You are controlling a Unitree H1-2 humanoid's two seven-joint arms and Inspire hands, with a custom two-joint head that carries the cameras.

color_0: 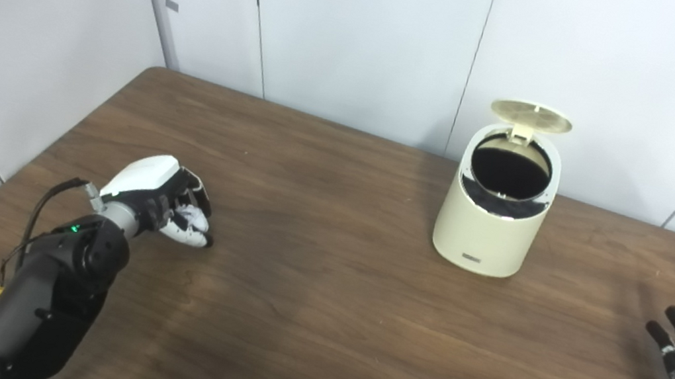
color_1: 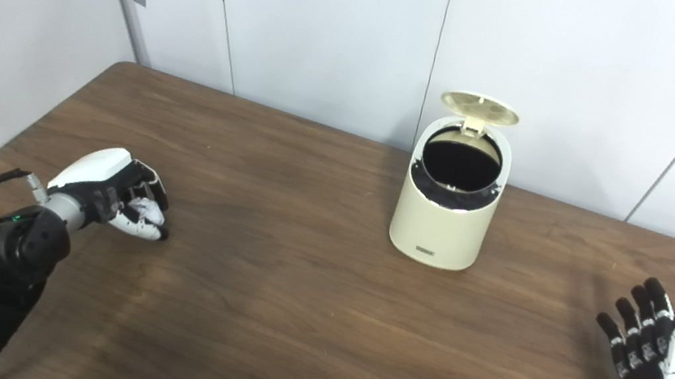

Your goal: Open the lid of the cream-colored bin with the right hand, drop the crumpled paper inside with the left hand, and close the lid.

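Note:
The cream-colored bin [color_0: 492,226] stands on the wooden table toward the back right, its round lid [color_0: 531,115] flipped up and the dark inside showing. My left hand [color_0: 165,200] rests on the table at the left, far from the bin, shut on the white crumpled paper [color_0: 192,219], which peeks out between the fingers. My right hand [color_1: 653,357] hovers at the right edge, low and to the right of the bin, open with fingers spread and nothing in it.
The brown table [color_0: 322,294] runs wide between both hands and the bin. White wall panels [color_0: 361,32] stand close behind the bin and along the left side.

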